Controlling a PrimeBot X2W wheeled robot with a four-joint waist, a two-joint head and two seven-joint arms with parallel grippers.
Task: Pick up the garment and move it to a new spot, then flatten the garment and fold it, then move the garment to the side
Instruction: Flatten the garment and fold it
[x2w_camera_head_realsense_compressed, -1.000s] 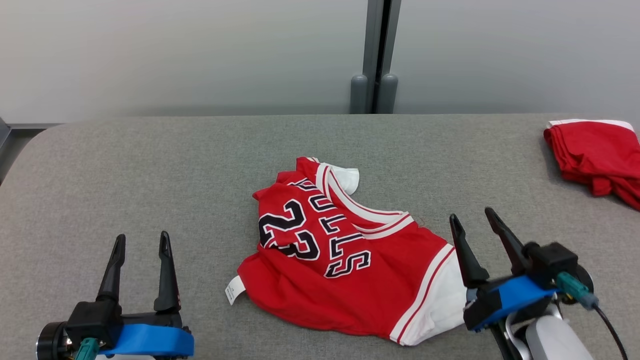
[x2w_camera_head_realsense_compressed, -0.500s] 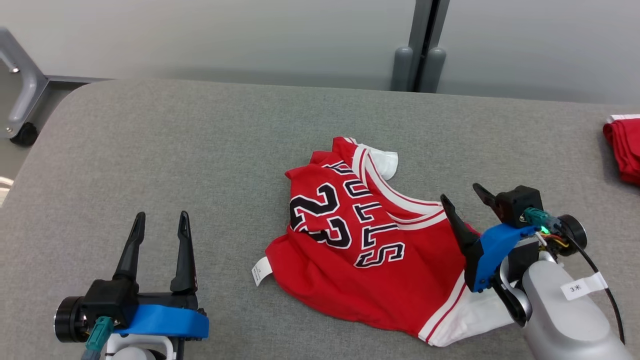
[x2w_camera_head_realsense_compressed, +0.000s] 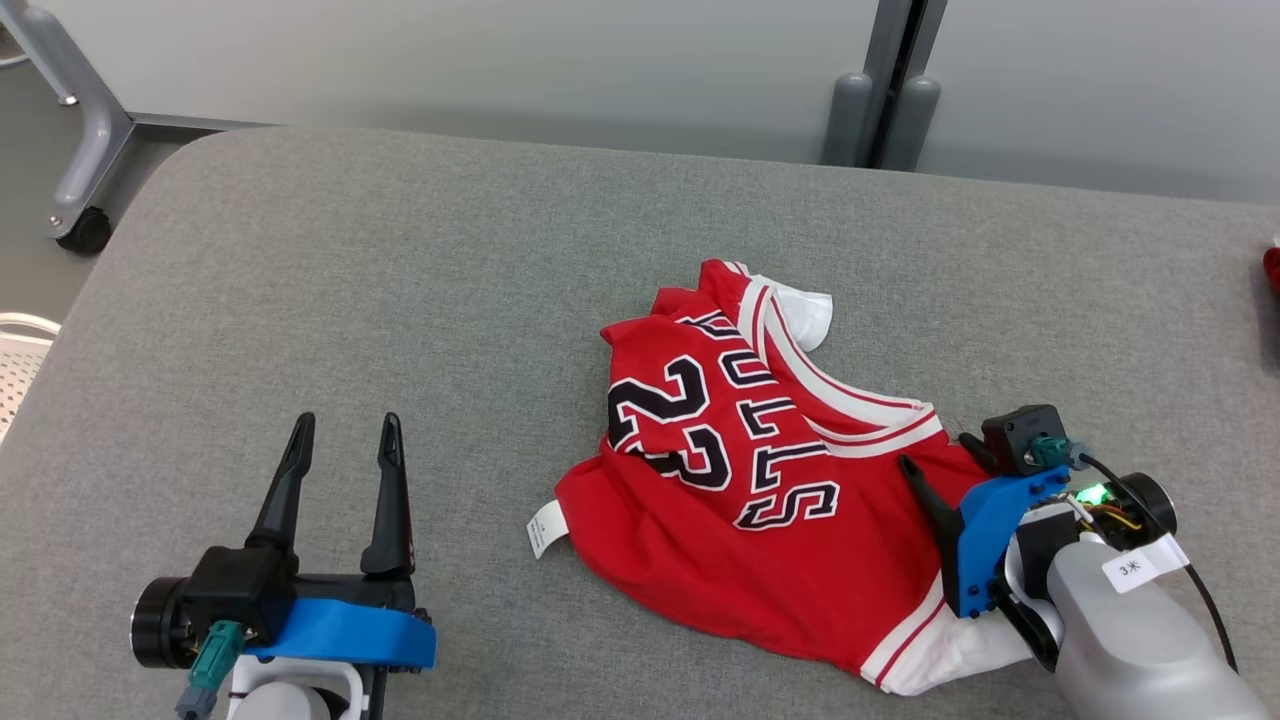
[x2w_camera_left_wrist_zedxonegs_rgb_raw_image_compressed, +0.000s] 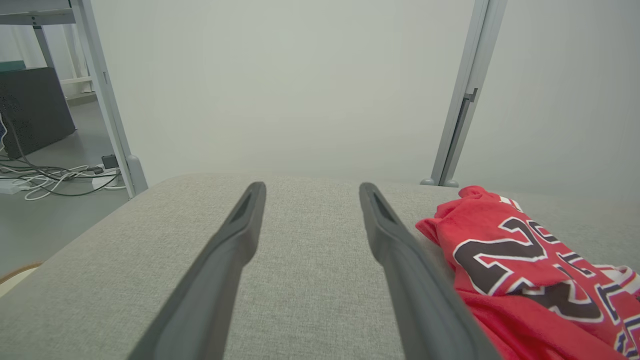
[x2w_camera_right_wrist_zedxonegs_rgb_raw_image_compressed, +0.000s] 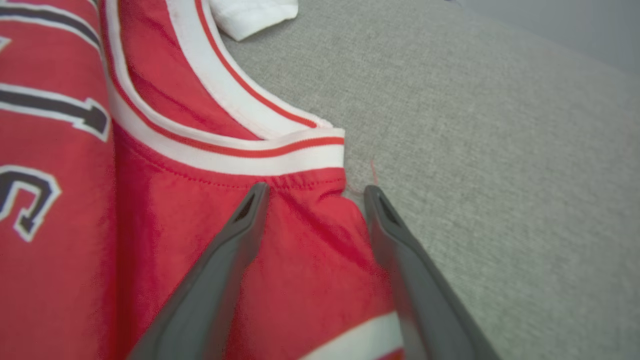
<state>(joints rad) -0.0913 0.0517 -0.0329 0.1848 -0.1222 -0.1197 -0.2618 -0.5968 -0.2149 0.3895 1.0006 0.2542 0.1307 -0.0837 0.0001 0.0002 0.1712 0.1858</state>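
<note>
The garment (x2w_camera_head_realsense_compressed: 760, 490), a red jersey with white trim and black "23" lettering, lies crumpled in the middle of the grey table (x2w_camera_head_realsense_compressed: 400, 300). My right gripper (x2w_camera_head_realsense_compressed: 935, 452) is open and tilted down over the garment's right edge, just below the white-trimmed neckline. In the right wrist view its fingers (x2w_camera_right_wrist_zedxonegs_rgb_raw_image_compressed: 316, 189) straddle the red cloth (x2w_camera_right_wrist_zedxonegs_rgb_raw_image_compressed: 165, 225) near that trim, with nothing pinched between them. My left gripper (x2w_camera_head_realsense_compressed: 345, 430) stands open over bare table, left of the garment. In the left wrist view that gripper (x2w_camera_left_wrist_zedxonegs_rgb_raw_image_compressed: 312, 189) is empty, and the garment (x2w_camera_left_wrist_zedxonegs_rgb_raw_image_compressed: 525, 265) lies to its right.
A bit of another red cloth (x2w_camera_head_realsense_compressed: 1270, 265) shows at the table's far right edge. A metal frame leg with a caster (x2w_camera_head_realsense_compressed: 85, 225) stands off the back left corner. A grey post (x2w_camera_head_realsense_compressed: 885, 100) rises behind the table against the pale wall.
The head camera has swung left and down. My right gripper has pitched down and reached onto the garment's right edge. The left gripper holds its place, open.
</note>
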